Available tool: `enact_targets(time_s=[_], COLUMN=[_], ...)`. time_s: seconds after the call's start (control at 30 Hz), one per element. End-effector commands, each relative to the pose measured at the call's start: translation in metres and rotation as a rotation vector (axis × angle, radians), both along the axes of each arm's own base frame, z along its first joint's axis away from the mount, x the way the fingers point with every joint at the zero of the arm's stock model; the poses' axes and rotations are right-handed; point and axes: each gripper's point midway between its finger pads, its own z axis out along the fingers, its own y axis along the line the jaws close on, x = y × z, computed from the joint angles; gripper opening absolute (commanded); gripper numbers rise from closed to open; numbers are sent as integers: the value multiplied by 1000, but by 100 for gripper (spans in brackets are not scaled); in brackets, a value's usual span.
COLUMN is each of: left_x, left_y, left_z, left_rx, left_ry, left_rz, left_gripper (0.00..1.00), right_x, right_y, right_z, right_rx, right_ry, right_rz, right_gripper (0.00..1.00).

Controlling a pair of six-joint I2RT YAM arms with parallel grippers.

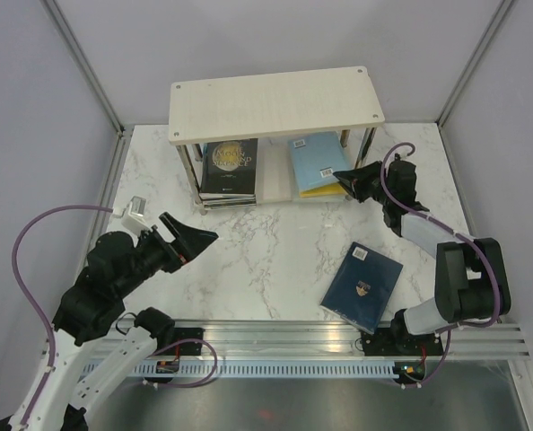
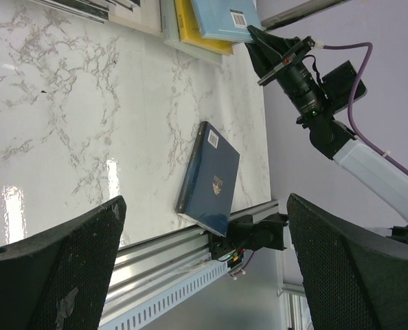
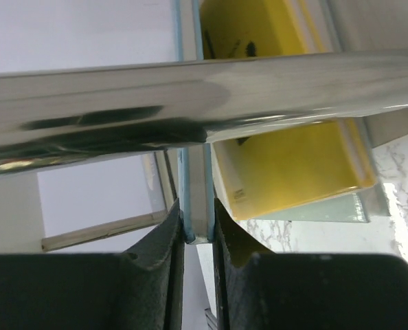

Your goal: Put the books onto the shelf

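Right end effector (image 1: 342,177): clamped on blue book (image 1: 315,156) edge | risk: post (image 3: 190,89) just ahead may snag it | left end effector (image 1: 197,241): gaping, empty

White marble table (image 1: 275,256), pale wood shelf (image 1: 275,103) at its far edge, navy book (image 1: 362,284) flat near front right.

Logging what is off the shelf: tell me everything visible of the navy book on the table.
The navy book is a thin, closed paperback with a dark blue cover, a small gold emblem near its middle and a white barcode label at a far corner. It lies flat on the marble table, turned diagonally, at the near right. Its near corner reaches the metal rail along the table's edge. Nothing holds it or rests on it.
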Motion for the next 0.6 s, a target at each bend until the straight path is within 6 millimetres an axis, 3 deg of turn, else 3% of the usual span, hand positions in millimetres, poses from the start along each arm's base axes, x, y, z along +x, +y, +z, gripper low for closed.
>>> enact_targets(time_s=[0.0, 0.07, 0.1, 0.17, 0.2, 0.23, 0.27, 0.37, 0.57], left_x=[2, 4, 5, 6, 7, 7, 6, 5, 1], left_y=[-3, -4, -5, -6, -7, -7, -7, -6, -8], left_z=[9, 9, 9, 9, 8, 8, 8, 5, -6], left_rx=[27, 31, 30, 30, 32, 32, 30, 25, 20], left_ry=[-37, -35, -35, -35, -33, -33, -34, -30, -9], left_rz=[-30, -33, -36, -39, -39, -42, -43, -41, -51], left_gripper=[100, 100, 100, 100, 100, 100, 100, 100, 100], right_x=[1, -1, -3, -5, -7, -9, -9, -13, -23], right_y=[-7, -6, -5, -6, -8, -9, -13, -19, -29], right_z=[-31, -41, -46, -51, -53, -52, -51, -48, -34], right_rx=[-62, -74, -80, -101, -104, -109, -121, -146, -188], right_ry=[84, 118, 140, 159, 171, 172, 173, 181, 177], right_rz=[-19, -4, 5, 14, 13, 10, 4, -6, 10], right_gripper=[0, 4, 14, 40, 58, 65, 79, 89, 93])
